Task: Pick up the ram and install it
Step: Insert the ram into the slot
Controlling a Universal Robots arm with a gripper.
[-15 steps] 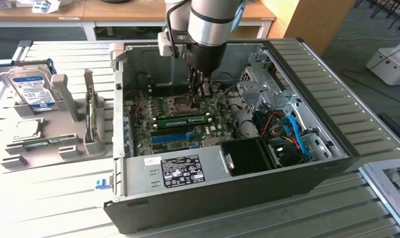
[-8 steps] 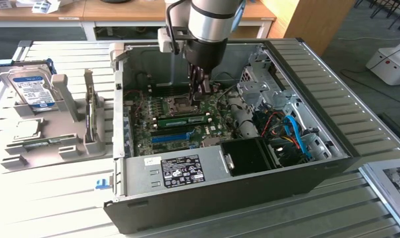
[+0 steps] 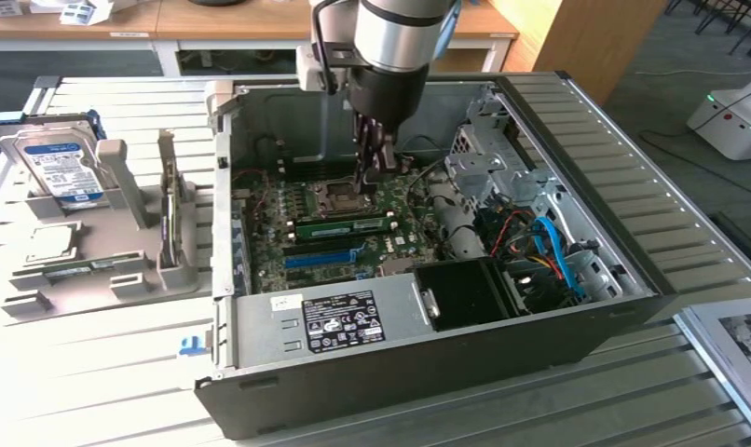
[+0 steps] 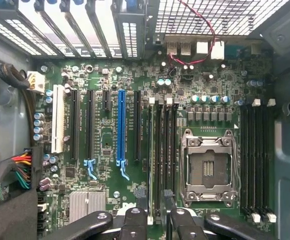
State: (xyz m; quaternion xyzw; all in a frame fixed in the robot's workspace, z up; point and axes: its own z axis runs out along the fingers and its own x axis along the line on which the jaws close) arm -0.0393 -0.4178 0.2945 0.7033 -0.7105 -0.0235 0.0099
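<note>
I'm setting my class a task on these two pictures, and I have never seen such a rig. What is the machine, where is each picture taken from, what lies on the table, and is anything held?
The machine is a robot arm with a two-fingered hand at its tip. The exterior view comes from a camera off the arm. It shows an open computer case lying on a slatted table, with the arm reaching down into it. The wrist view comes from a camera on the arm's wrist and looks past the dark fingers onto the motherboard. On the exterior view's left, a grey holder carries a hard drive and a square processor chip. The ram, a green stick, appears to sit in a slot beside the processor socket. The hand is open and holds nothing.
</note>
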